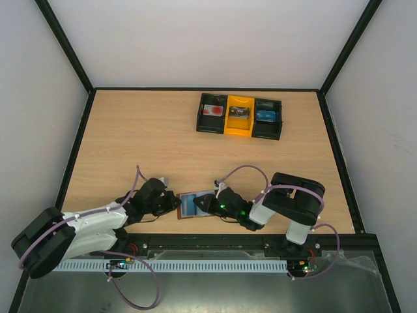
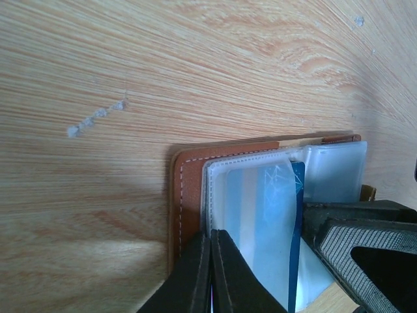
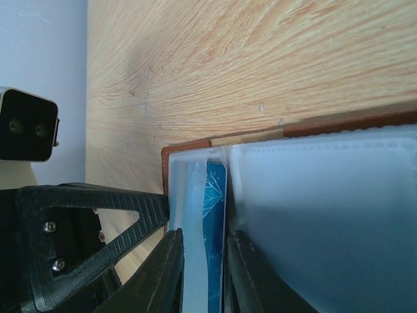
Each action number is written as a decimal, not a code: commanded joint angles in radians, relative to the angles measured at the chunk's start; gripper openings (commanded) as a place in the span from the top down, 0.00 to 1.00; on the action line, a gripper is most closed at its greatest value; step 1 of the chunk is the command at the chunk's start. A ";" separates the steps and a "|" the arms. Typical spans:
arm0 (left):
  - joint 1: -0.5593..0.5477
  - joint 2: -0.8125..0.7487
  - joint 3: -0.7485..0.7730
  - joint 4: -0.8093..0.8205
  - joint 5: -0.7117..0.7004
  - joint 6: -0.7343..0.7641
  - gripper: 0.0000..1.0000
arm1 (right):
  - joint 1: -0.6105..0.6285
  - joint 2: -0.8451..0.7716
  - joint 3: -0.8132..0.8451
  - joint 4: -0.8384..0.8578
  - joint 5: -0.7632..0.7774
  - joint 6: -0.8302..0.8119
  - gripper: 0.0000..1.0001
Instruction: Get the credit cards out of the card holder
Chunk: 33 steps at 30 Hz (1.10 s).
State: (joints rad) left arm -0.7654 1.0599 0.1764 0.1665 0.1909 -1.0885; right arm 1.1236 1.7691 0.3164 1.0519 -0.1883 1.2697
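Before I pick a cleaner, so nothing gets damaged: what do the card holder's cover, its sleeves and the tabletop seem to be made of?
The card holder cover looks like brown leather or imitation, matt, with pale edge stitching. The sleeves: soft frosted clear plastic, seam-stitched. The tabletop: pale wood grain, possibly smooth laminate.

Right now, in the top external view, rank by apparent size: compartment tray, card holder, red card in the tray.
1. compartment tray
2. card holder
3. red card
The gaps are clear, with no ties.
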 commanded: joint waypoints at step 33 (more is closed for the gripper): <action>-0.006 -0.055 -0.058 -0.022 -0.016 0.009 0.97 | -0.007 0.000 0.006 0.049 -0.031 0.030 0.82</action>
State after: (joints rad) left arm -0.7654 1.0187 0.1402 0.1886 0.1860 -1.0832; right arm 1.1164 1.7691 0.3176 1.1400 -0.2367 1.3273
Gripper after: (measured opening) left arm 0.028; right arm 0.196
